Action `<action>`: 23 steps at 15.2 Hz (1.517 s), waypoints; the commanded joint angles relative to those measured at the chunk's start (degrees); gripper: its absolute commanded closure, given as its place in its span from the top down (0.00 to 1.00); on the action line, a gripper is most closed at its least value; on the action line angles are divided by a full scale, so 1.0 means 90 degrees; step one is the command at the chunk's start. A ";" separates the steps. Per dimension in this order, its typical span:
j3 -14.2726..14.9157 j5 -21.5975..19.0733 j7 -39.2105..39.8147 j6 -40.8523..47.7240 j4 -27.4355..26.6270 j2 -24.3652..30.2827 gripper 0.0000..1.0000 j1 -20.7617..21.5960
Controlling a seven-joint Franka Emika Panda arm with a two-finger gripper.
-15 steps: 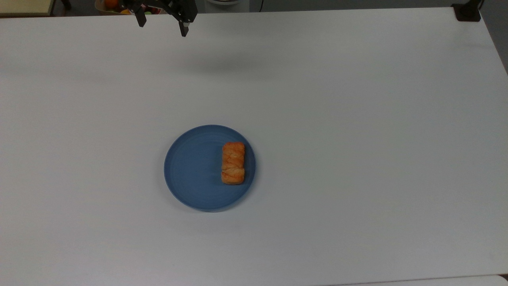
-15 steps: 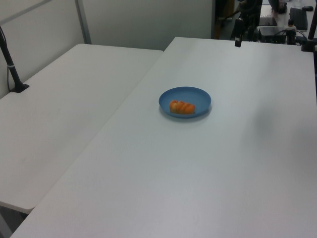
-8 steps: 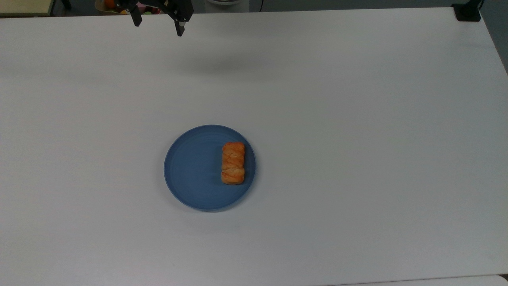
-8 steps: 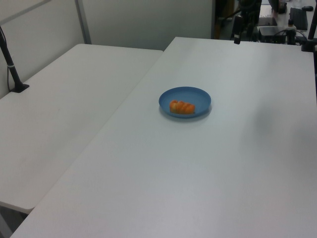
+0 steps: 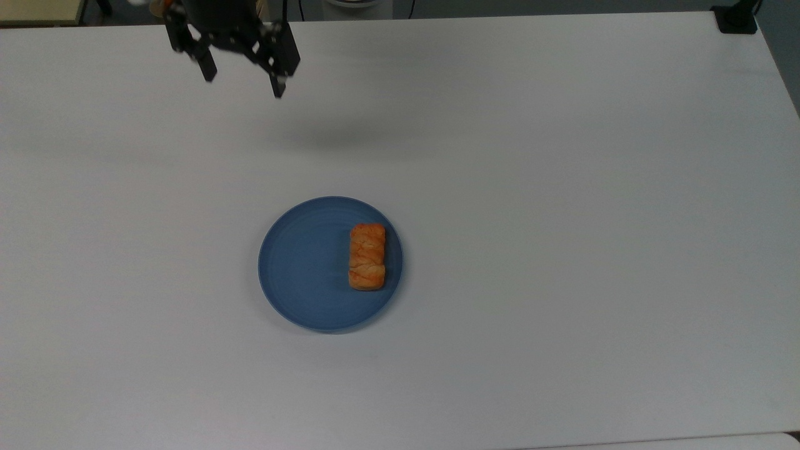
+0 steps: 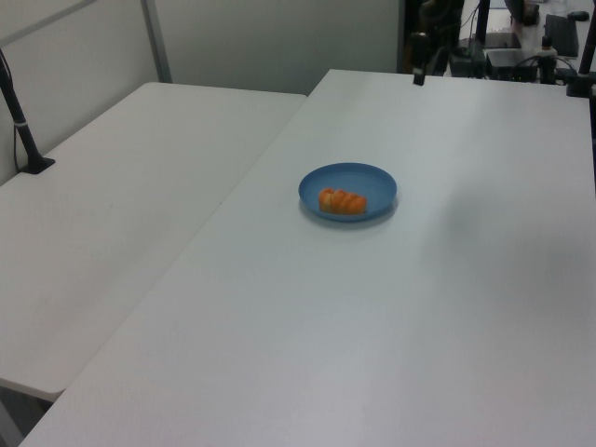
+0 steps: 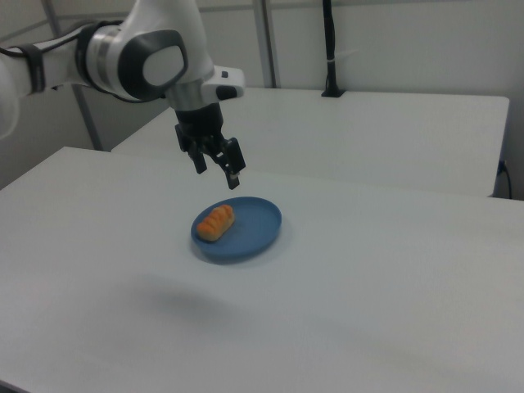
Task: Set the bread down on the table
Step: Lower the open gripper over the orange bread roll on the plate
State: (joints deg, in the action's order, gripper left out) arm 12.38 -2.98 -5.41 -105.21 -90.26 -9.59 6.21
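The bread (image 5: 367, 257) is a small golden-orange braided loaf lying on the right side of a round blue plate (image 5: 300, 269) in the top view. The same bread (image 6: 343, 201) (image 7: 215, 222) rests on the plate (image 6: 368, 182) (image 7: 255, 225) in the side views. The plate stands on the white table (image 5: 562, 219). My gripper (image 5: 242, 81) hangs open and empty above the table, well off from the plate toward the top view's upper left. In the right view the gripper (image 7: 216, 171) hovers high over the plate's far side.
A second white table (image 6: 112, 214) adjoins on the left view's left, with a black post (image 6: 23, 121) on it. A black clamp (image 5: 736, 19) sits at the top view's upper right corner. Wide bare tabletop surrounds the plate.
My gripper has moved from the table's far edge inward toward the plate, and its fingers have stayed wide open. The bread and plate have not moved.
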 commanded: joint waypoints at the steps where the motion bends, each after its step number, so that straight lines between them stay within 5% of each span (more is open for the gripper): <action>1: -0.0008 -0.0176 0.0103 0.0030 0.0926 -0.1149 1.00 0.0053; 7: -0.0535 -0.0245 -0.0570 -0.1402 0.1122 -0.2409 1.00 0.0296; 17: -0.0565 -0.0186 -0.0952 -0.2655 0.1083 -0.3153 1.00 0.0795; 18: -0.0565 -0.0176 -0.0952 -0.2655 0.1074 -0.3153 0.89 0.0795; 21: -0.0594 0.0028 -0.0952 -0.2655 0.1073 -0.3202 0.24 0.0805; 23: -0.0594 0.0097 -0.0942 -0.2655 0.1064 -0.3192 0.00 0.0805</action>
State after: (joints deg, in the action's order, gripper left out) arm 7.08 -3.71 -12.92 -128.82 -81.45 -37.75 13.18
